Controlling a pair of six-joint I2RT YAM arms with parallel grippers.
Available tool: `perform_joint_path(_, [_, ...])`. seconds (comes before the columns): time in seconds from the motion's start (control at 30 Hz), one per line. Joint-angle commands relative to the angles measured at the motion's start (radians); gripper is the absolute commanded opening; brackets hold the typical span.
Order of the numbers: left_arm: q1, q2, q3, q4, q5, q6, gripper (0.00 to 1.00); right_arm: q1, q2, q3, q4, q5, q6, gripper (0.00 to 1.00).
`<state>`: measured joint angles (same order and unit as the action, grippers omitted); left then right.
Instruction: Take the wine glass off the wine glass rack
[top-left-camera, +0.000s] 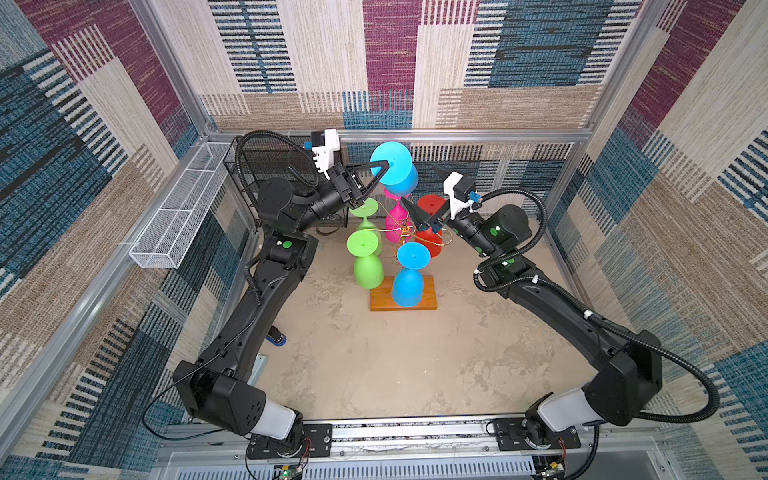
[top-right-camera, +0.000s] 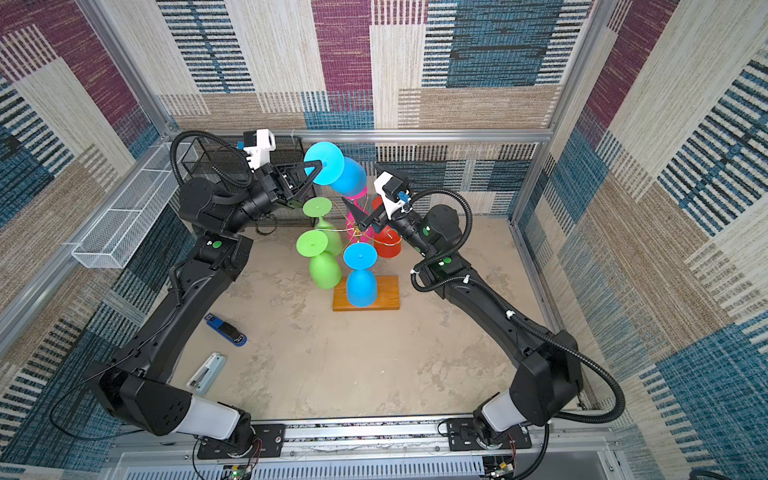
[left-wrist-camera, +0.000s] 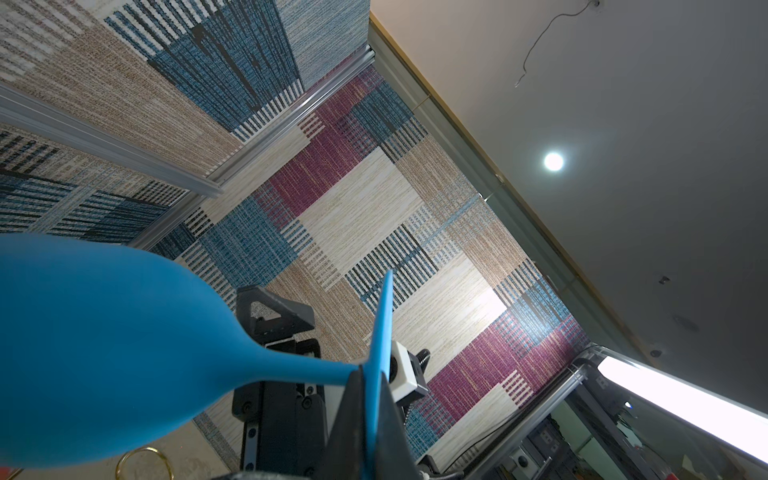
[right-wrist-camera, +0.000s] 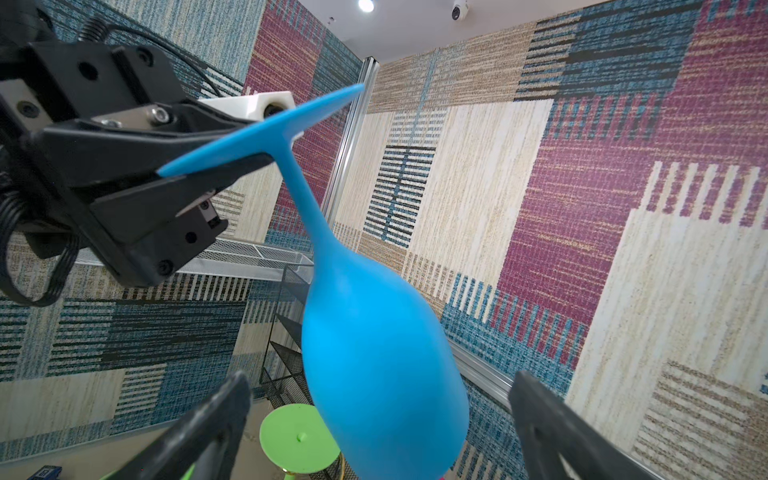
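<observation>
My left gripper (top-left-camera: 388, 164) (top-right-camera: 320, 164) (left-wrist-camera: 372, 376) is shut on the flat foot of a blue wine glass (top-left-camera: 399, 174) (top-right-camera: 349, 176) (left-wrist-camera: 104, 340) (right-wrist-camera: 374, 353). The glass hangs foot up and tilted, with no wire around its stem. Below it stands the wine glass rack (top-left-camera: 380, 300) (top-right-camera: 390, 293), gold wire on a wooden base. My right gripper (top-left-camera: 420, 188) (top-right-camera: 365, 187) (right-wrist-camera: 380, 384) is open, one finger on each side of the blue bowl without touching it.
The rack still carries two green glasses (top-left-camera: 368, 270) (top-left-camera: 365, 212), a pink one (top-left-camera: 395, 226), a red one (top-left-camera: 430, 208) and a second blue one (top-left-camera: 409, 286). A black mesh shelf (top-left-camera: 270, 166) and a white wire basket (top-left-camera: 178, 220) stand back left. Two staplers (top-right-camera: 226, 330) (top-right-camera: 206, 373) lie front left.
</observation>
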<state>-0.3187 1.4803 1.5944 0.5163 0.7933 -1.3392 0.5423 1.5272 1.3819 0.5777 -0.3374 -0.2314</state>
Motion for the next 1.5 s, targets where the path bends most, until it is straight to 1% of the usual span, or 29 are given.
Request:
perform_joint_path(0.0, [0.012, -0.003, -0.01, 0.125, 0.002, -0.068, 0.0, 0.007, 0.047, 0.055, 0.014, -0.02, 0.029, 0.99])
perform_joint_path(0.3, [0.018, 0.0, -0.013, 0.153, 0.004, -0.097, 0.0, 0.031, 0.169, 0.209, -0.079, 0.004, 0.032, 0.99])
perform_joint_path(0.5, [0.022, 0.002, -0.014, 0.157, 0.015, -0.107, 0.0, 0.041, 0.203, 0.265, -0.102, 0.033, 0.029, 1.0])
perform_joint_path(0.57, [0.025, 0.0, -0.017, 0.161, 0.015, -0.11, 0.0, 0.045, 0.205, 0.267, -0.1, 0.043, 0.03, 0.98])
perform_joint_path(0.73, [0.029, 0.001, -0.019, 0.171, 0.015, -0.125, 0.0, 0.047, 0.206, 0.278, -0.112, 0.049, 0.03, 0.91])
perform_joint_path(1.0, [0.035, 0.006, -0.015, 0.186, 0.02, -0.147, 0.0, 0.054, 0.19, 0.266, -0.122, 0.055, 0.035, 0.82])
perform_joint_path(1.13, [0.038, 0.009, -0.007, 0.186, 0.031, -0.151, 0.01, 0.064, 0.169, 0.247, -0.119, 0.057, 0.041, 0.73])
perform_joint_path(1.2, [0.039, 0.009, -0.004, 0.187, 0.033, -0.152, 0.06, 0.065, 0.159, 0.247, -0.134, 0.058, 0.049, 0.72])
perform_joint_path(1.33, [0.038, 0.007, 0.002, 0.211, 0.03, -0.158, 0.24, 0.067, 0.139, 0.25, -0.178, 0.076, 0.08, 0.68])
perform_joint_path(1.37, [0.039, 0.006, 0.002, 0.215, 0.029, -0.156, 0.31, 0.067, 0.134, 0.252, -0.196, 0.082, 0.088, 0.67])
perform_joint_path(1.43, [0.04, 0.005, 0.002, 0.224, 0.028, -0.155, 0.42, 0.067, 0.124, 0.256, -0.224, 0.093, 0.101, 0.65])
perform_joint_path(1.47, [0.04, 0.004, -0.001, 0.233, 0.025, -0.155, 0.51, 0.067, 0.118, 0.259, -0.242, 0.097, 0.108, 0.64])
